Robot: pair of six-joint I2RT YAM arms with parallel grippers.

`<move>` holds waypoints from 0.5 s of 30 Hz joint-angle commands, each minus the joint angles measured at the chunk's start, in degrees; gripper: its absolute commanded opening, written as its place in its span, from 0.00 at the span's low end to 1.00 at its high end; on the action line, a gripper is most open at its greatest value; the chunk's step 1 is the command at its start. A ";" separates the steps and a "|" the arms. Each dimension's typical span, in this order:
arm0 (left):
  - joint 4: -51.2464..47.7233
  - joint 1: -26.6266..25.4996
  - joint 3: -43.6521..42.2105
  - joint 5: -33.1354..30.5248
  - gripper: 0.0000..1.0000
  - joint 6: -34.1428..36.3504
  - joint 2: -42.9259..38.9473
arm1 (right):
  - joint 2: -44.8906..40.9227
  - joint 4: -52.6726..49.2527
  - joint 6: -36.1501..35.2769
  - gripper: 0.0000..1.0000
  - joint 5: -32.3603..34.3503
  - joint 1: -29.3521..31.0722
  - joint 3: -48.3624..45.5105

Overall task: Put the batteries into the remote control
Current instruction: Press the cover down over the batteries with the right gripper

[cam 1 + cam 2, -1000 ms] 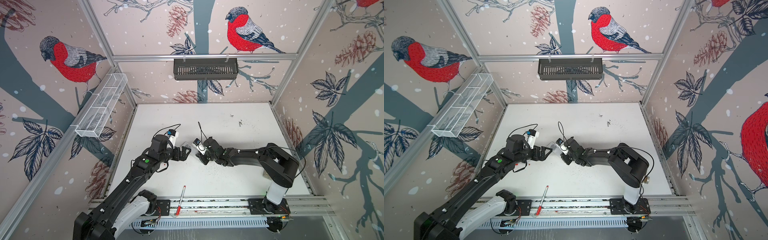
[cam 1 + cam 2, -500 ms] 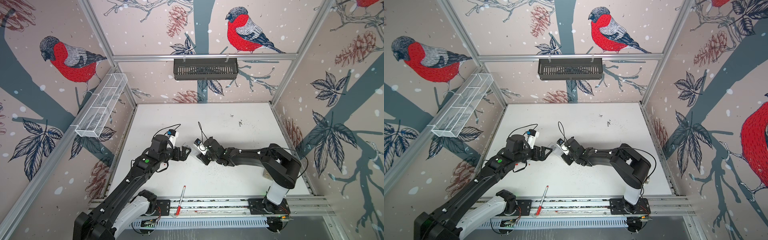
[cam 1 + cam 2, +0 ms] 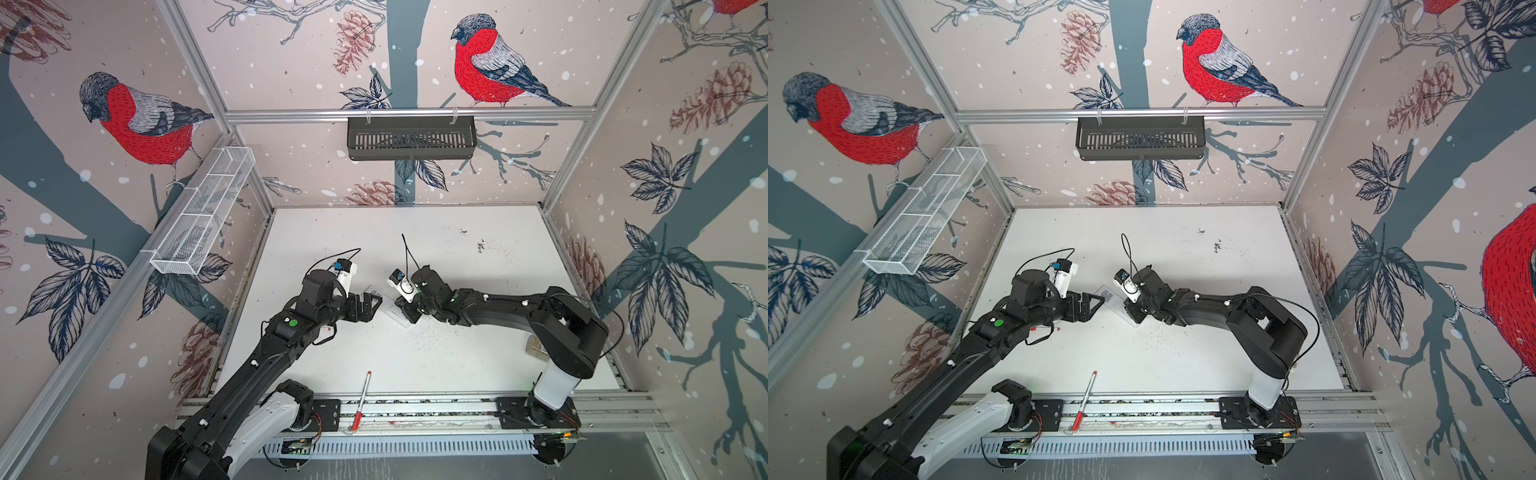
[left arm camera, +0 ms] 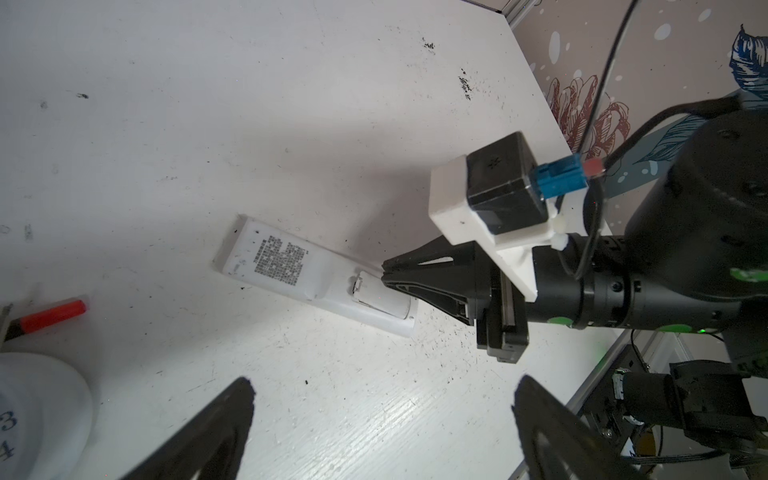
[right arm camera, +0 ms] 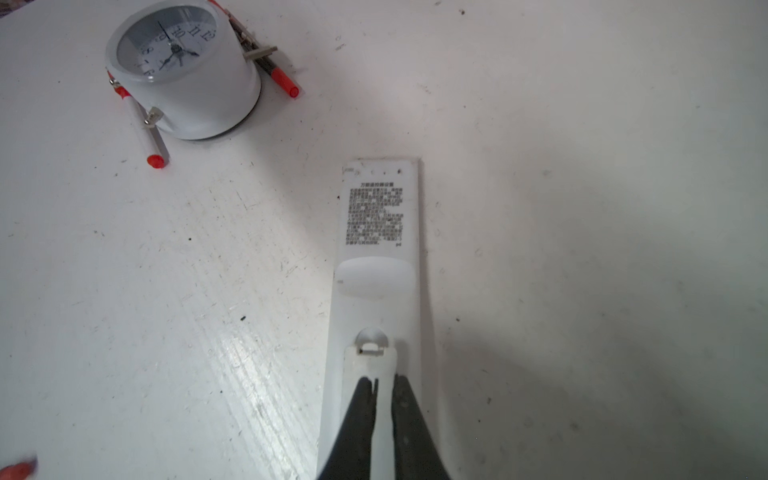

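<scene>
The white remote control point(image 5: 378, 232) lies back up on the table, its printed label showing, between the two arms in both top views point(image 3: 379, 296) point(image 3: 1108, 297). My right gripper point(image 5: 382, 380) is shut, its tips a little above the battery cover point(image 5: 371, 365) at the remote's near end, as the left wrist view also shows point(image 4: 384, 276). My left gripper point(image 4: 382, 390) stands wide open above bare table, just short of the remote's label end point(image 4: 278, 259), with nothing between its fingers. The batteries are out of view.
A round white alarm clock point(image 5: 183, 75) sits over red-and-white pens point(image 5: 156, 145) under the left arm. Another pen point(image 3: 361, 401) lies at the front rail. A black basket point(image 3: 411, 137) hangs on the back wall, a wire one point(image 3: 199, 216) on the left.
The right gripper's jaws have come together over the remote's battery cover. The right arm has shifted up and slightly right, and the left gripper stays open.
</scene>
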 commanded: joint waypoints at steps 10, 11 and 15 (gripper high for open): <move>2.42 0.03 -0.16 -0.22 0.97 0.65 0.43 | 1.01 -4.44 0.46 0.14 0.73 -0.23 -1.27; 2.51 0.00 -0.16 -0.20 0.97 0.65 0.60 | 0.97 -4.84 0.48 0.15 1.08 -0.32 -0.91; 2.26 0.06 -0.16 -1.01 0.97 0.65 0.24 | 0.52 -5.43 0.98 0.36 1.20 -0.66 0.94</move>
